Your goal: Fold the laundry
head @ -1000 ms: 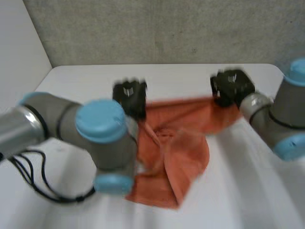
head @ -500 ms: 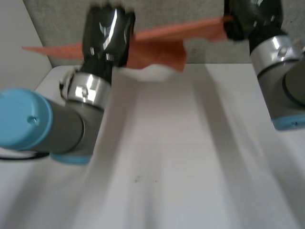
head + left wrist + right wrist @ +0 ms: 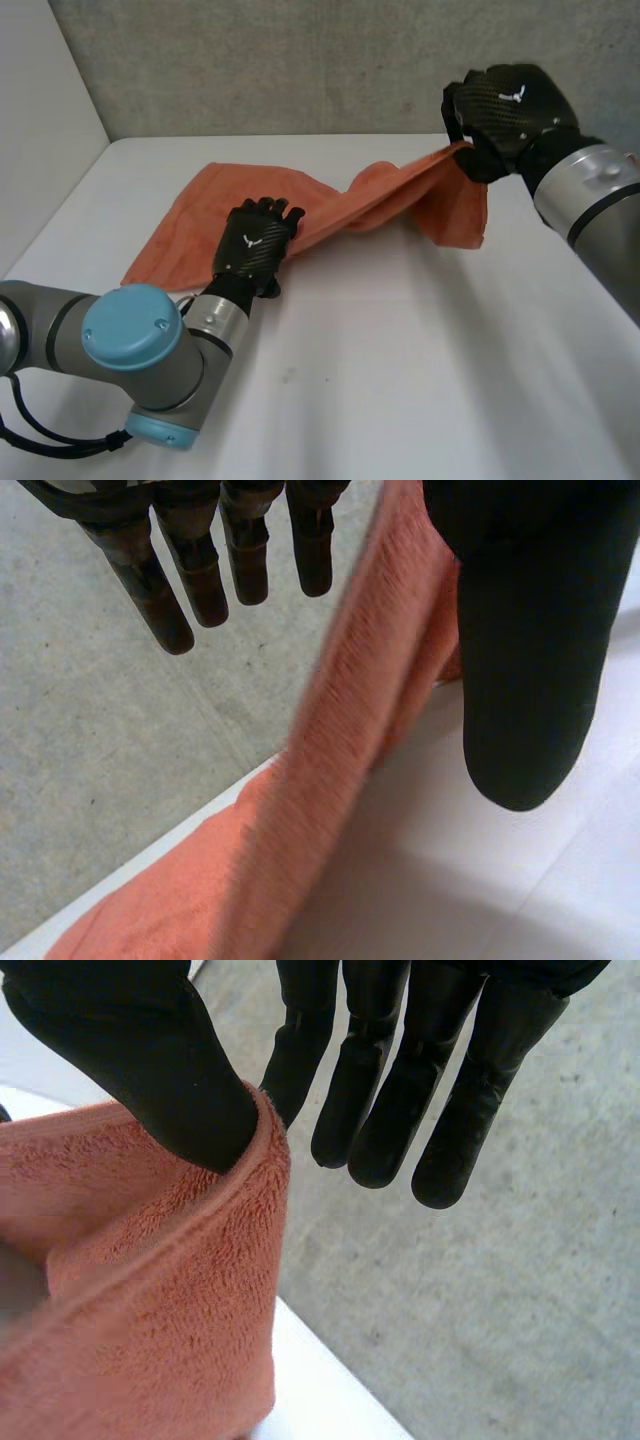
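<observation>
An orange towel [image 3: 340, 205] stretches across the far half of the white table [image 3: 400, 360]. Its left part lies flat and its right end is lifted. My left hand [image 3: 255, 245] hovers at the towel's near edge, about midway along. In the left wrist view the fingers [image 3: 190, 570] are straight and the thumb [image 3: 530, 630] stands apart, with the towel's edge [image 3: 330, 780] running loose between them. My right hand [image 3: 505, 110] holds the towel's right corner up off the table. In its wrist view the thumb [image 3: 130, 1050] presses the towel's rim [image 3: 130, 1290] against the fingers.
A grey wall [image 3: 300, 60] stands right behind the table's far edge. The table's left edge [image 3: 60, 210] runs close to the flat end of the towel. Bare tabletop lies in front of both arms.
The towel was swung up into the air and has come down stretched out on the table. My left hand has opened and let go of it. My right hand still grips its corner.
</observation>
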`<state>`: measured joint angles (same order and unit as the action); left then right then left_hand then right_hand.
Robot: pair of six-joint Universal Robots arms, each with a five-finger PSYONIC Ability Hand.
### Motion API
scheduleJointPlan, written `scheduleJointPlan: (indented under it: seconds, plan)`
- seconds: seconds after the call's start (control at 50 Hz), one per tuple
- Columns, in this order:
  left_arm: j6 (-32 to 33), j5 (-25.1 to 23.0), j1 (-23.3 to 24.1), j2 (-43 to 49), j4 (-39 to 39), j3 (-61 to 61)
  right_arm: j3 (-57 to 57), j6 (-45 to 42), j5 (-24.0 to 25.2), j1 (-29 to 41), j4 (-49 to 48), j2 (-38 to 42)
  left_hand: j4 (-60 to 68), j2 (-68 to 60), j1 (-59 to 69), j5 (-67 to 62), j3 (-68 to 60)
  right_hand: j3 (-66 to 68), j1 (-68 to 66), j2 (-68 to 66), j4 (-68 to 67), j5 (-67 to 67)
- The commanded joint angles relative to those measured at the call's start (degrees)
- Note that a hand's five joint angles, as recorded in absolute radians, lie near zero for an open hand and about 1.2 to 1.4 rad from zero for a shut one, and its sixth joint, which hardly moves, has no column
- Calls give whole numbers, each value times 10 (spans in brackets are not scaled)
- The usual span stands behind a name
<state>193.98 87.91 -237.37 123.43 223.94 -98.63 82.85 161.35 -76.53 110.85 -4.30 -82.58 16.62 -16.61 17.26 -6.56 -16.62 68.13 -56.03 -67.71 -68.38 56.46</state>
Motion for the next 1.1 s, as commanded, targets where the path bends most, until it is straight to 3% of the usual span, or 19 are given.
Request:
scheduleJointPlan:
  seconds: [0.02,0.16,0.32,0.46,0.64,0.68,0.7,0.72,0.8,0.96,1.0,1.1]
  plan:
    - [-69,24,-1,0,-24,0,-31,0,6,3,52,-43,3,-3,-3,-4,-3,119,-240,-123,-116,135]
    - [-93,38,-1,1,-39,4,-39,6,2,4,63,-79,7,-7,0,-7,-7,119,-240,-123,-116,135]
    - [-93,100,-9,18,-38,33,-40,5,4,1,72,-138,64,-64,57,-64,-64,119,-240,-123,-116,135]
    - [-92,118,-30,39,-39,43,-52,6,5,-6,102,-156,232,-232,225,-232,-232,119,-240,-123,-116,135]
    - [-92,117,-30,55,-42,41,-59,6,-1,-10,103,-158,335,-335,328,-335,-335,119,-240,-123,-116,135]
    - [-89,118,-31,56,-44,38,-61,6,-3,-23,104,-158,492,-492,485,-492,-492,119,-240,-123,-116,135]
    - [-89,118,-31,56,-44,38,-61,6,-3,-23,104,-158,493,-493,486,-493,-493,119,-240,-123,-116,135]
    - [-87,118,-31,55,-48,36,-61,6,-2,-34,104,-157,613,-613,606,-613,-613,119,-240,-123,-116,135]
    - [-86,122,-36,44,-67,34,-60,5,2,-59,105,-157,634,-634,627,-634,-634,119,-240,-123,-116,135]
    - [-75,121,-99,-79,-95,-7,-49,-2,12,-104,119,-116,634,-634,627,-634,-634,119,-240,-123,-116,135]
    - [-37,115,-135,-140,-104,-28,-50,-3,13,-113,127,-83,634,-634,627,-634,-634,119,-240,-123,-116,135]
    - [29,98,-174,-244,-130,-53,-46,-41,15,-141,160,-47,634,-634,627,-634,-634,119,-240,-123,-116,135]
